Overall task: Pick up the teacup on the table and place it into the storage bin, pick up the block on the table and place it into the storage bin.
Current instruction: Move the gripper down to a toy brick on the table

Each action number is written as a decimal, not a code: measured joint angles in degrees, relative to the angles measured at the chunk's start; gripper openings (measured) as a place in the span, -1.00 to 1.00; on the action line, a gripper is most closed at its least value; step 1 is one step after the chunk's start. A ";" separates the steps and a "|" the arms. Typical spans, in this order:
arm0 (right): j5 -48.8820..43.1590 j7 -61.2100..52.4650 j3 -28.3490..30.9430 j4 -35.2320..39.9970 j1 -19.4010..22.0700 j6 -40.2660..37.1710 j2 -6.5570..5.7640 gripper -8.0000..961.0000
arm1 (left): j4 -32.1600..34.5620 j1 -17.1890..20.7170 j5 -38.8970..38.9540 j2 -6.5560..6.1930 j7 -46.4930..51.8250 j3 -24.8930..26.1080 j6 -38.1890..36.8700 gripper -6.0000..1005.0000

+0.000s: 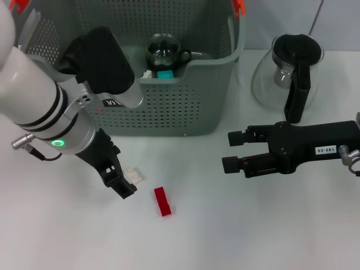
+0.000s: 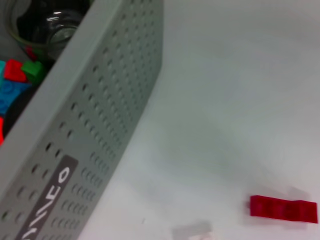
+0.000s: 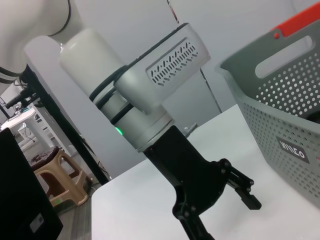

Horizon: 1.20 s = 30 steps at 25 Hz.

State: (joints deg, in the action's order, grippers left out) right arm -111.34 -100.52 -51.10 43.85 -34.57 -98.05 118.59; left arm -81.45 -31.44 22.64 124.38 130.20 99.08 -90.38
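Storage bin (image 1: pixel 169 107) at the far side of the white counter (image 1: pixel 236 225). Glass teacup (image 1: pixel 163 52) already inside it, upright, with coloured blocks beside it; the left wrist view shows red, green and blue pieces in the bin.

Red block (image 1: pixel 162 201) lies flat on the counter, in front of the bin. Small whitish piece (image 1: pixel 133 175) just beside it.

Left gripper (image 1: pixel 121 183) low over the counter, near the red block, not touching it; jaws spread, holding nothing.

Right gripper (image 1: pixel 233 151) hovers to the right, jaws spread, empty. Glass coffee pot (image 1: pixel 287 73) behind it, right of the bin.
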 joint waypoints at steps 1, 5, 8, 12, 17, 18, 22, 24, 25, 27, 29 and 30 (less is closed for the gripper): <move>-0.01 -0.01 0.03 0.00 0.01 0.00 -0.01 0.87 | 0.47 -0.22 -0.23 0.03 0.12 -0.10 0.35 0.89; -0.05 -0.03 0.24 0.00 0.03 0.02 -0.02 0.87 | 4.03 -1.63 -1.22 0.06 2.24 -2.05 3.00 0.89; -0.09 -0.03 0.55 0.00 0.00 0.02 -0.03 0.87 | 5.19 -2.03 -1.95 0.13 3.96 -3.36 4.25 0.89; -0.10 0.03 0.58 0.00 -0.01 0.03 -0.03 0.87 | 5.89 -2.35 -2.36 0.10 7.51 -5.47 5.86 0.89; -0.10 0.20 0.58 0.00 -0.04 0.05 -0.02 0.87 | 6.37 -2.43 -2.39 0.22 9.13 -6.37 6.27 0.89; -0.09 0.22 0.60 0.00 -0.04 0.00 -0.02 0.87 | 6.44 -2.48 -2.39 0.22 9.38 -6.60 6.27 0.89; -0.11 0.35 0.65 0.00 -0.06 -0.14 -0.02 0.87 | 6.53 -2.57 -2.41 0.17 9.88 -7.13 6.39 0.88; -0.14 0.39 0.66 0.00 -0.05 -0.20 -0.02 0.87 | 6.64 -2.63 -2.43 0.16 10.06 -7.34 6.58 0.87; -0.15 0.39 0.66 0.00 -0.04 -0.23 -0.02 0.87 | 6.71 -2.70 -2.43 0.16 10.13 -7.40 6.65 0.86; -0.17 0.41 0.66 0.00 -0.02 -0.27 -0.02 0.87 | 7.06 -2.96 -2.43 0.16 10.42 -7.58 6.75 0.86; -0.18 0.44 0.66 0.00 0.01 -0.31 -0.02 0.87 | 7.52 -3.20 -2.60 0.16 10.50 -7.66 7.09 0.85; -0.19 0.46 0.66 0.00 0.04 -0.33 -0.02 0.87 | 7.83 -3.33 -2.81 0.16 10.55 -7.69 7.37 0.84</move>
State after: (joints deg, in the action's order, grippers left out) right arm -111.53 -100.05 -50.45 43.86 -34.54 -98.38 118.56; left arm -73.62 -34.76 19.83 124.54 140.75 91.39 -83.01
